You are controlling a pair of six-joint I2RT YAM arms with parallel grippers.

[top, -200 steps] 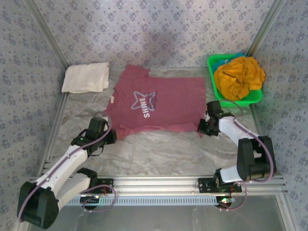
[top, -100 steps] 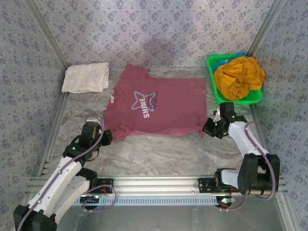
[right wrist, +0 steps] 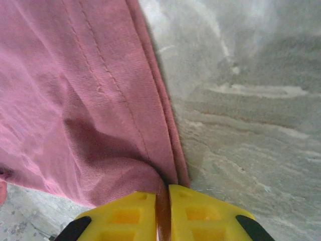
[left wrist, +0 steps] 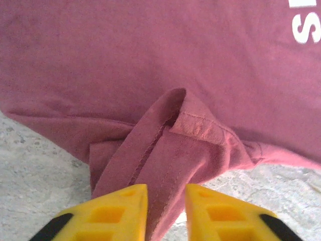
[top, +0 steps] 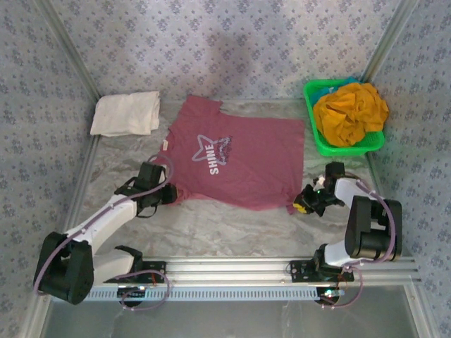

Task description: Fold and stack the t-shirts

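The maroon t-shirt [top: 236, 158] is lying print-up and spread open in the middle of the desk [top: 232, 229], with no fold made in it yet. The left end effector [top: 168, 194] is sitting at the shirt's near left corner. Its wrist camera is showing the yellow fingers [left wrist: 115, 206] standing apart over a bunched fold of maroon cloth with a stitched hem. The right end effector [top: 303, 203] is sitting at the shirt's near right corner. Its fingers [right wrist: 200, 208] are pressed almost together and are nipping the shirt's doubled edge between them.

The cream-white t-shirt [top: 127, 113] is resting just beyond the maroon shirt's left sleeve as a compact rectangle. It is looking folded already and is probably serving as the base of the stack. The mustard-orange t-shirt [top: 350, 113] is sitting crumpled in the green basket [top: 315, 143], off the maroon shirt's far right corner, untouched.

So roughly a third of the job is looking done. The maroon shirt seems to be at its very first stage, gripped at the near right corner for a pull flat or a first fold. Folding it, stacking it, and then handling the orange one are all remaining.
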